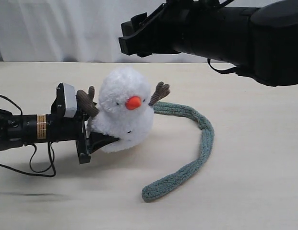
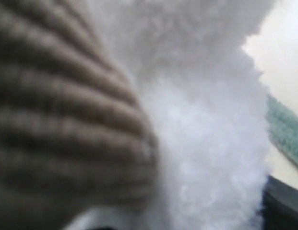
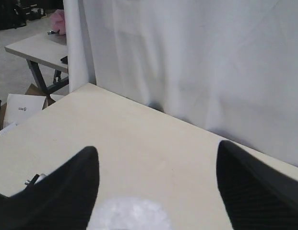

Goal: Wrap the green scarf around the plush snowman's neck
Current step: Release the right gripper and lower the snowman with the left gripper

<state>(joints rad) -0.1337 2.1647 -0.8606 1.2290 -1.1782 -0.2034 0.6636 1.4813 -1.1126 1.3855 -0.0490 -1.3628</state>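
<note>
Pale tabletop [image 1: 254, 182], white curtain behind. The plush snowman [image 1: 122, 120] is held upright just above the table, its lower body gripped by the left claw [image 1: 98, 139]. The right claw [image 1: 132, 40] hangs above the snowman, jaws wide and empty. The green scarf [image 1: 204, 143] lies beside the snowman, curving forward, not on the snowman's neck [image 1: 127, 111]. Risk: dragging the scarf may tip the soft toy out of that low grip.

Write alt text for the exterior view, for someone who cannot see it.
A fluffy white plush snowman with an orange cone nose is held just above a pale table, the left gripper pressed against its base. A fuzzy sage-green scarf trails from behind it, unwrapped; the right gripper hovers above.
</note>
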